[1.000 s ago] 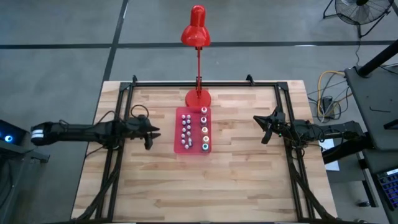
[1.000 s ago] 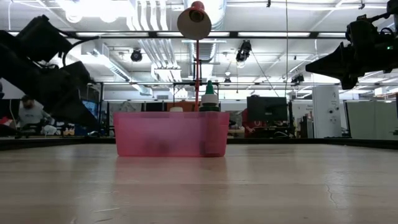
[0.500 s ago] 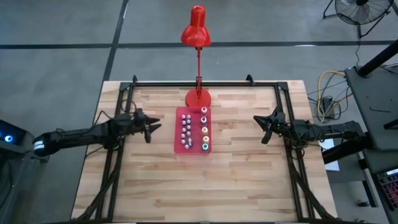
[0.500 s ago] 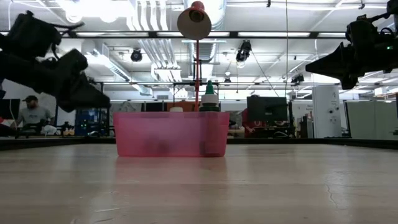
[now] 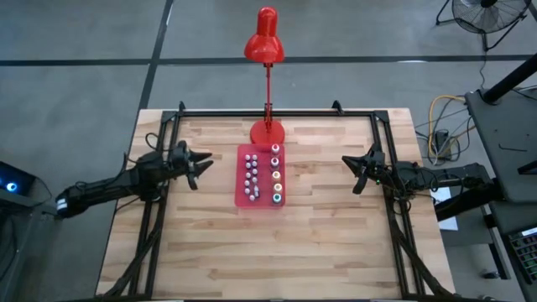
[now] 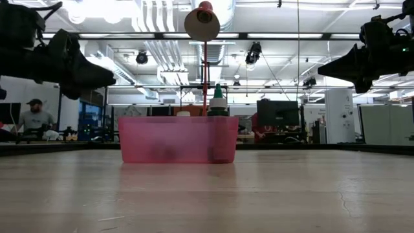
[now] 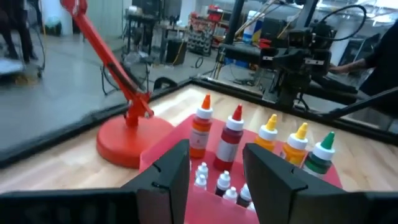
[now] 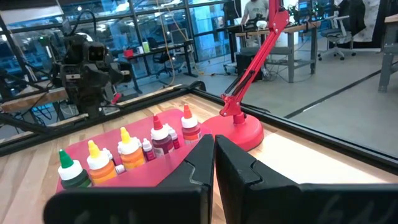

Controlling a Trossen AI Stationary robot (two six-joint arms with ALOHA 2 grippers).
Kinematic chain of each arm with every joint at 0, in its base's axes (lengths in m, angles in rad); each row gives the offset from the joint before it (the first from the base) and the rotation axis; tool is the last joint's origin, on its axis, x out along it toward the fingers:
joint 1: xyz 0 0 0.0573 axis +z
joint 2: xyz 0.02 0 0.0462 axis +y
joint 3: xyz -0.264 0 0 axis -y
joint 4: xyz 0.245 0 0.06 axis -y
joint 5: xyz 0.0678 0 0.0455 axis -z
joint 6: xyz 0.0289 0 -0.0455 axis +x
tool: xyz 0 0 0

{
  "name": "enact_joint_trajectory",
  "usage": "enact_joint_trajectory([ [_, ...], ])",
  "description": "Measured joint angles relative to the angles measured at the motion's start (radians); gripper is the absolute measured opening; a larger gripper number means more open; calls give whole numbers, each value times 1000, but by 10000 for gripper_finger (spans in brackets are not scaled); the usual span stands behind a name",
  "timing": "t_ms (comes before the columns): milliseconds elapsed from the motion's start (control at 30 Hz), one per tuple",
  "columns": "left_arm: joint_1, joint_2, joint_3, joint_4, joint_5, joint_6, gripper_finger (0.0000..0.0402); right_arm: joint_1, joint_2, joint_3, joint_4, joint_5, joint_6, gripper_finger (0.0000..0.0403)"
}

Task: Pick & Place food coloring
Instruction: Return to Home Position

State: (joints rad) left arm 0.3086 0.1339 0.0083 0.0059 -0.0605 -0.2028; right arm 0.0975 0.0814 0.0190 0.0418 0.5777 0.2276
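**Food coloring in the pink bin, an arm on either side**

The food coloring bottles (image 5: 275, 174) stood upright in the pink bin (image 5: 260, 204) at the middle of the table (image 5: 252, 252). The bigger ones formed a row along its right side and the small ones clustered beside them. The red lamp (image 5: 267, 131) stood just behind the bin. The left gripper (image 7: 215, 152) hung above the table left of the bin, fingers apart. The right gripper (image 8: 213, 146) hung well off to the right, fingers together.
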Motion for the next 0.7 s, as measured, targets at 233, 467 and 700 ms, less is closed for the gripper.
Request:
enact_joint_trajectory([
  [233,6,-6,-1,-2,2,-11,122,1,0,0,0,0,0,9],
  [467,6,-9,-2,5,1,-13,122,0,0,0,0,0,0,9],
  [700,6,-84,-2,21,0,-14,122,0,0,0,0,0,0,9],
])
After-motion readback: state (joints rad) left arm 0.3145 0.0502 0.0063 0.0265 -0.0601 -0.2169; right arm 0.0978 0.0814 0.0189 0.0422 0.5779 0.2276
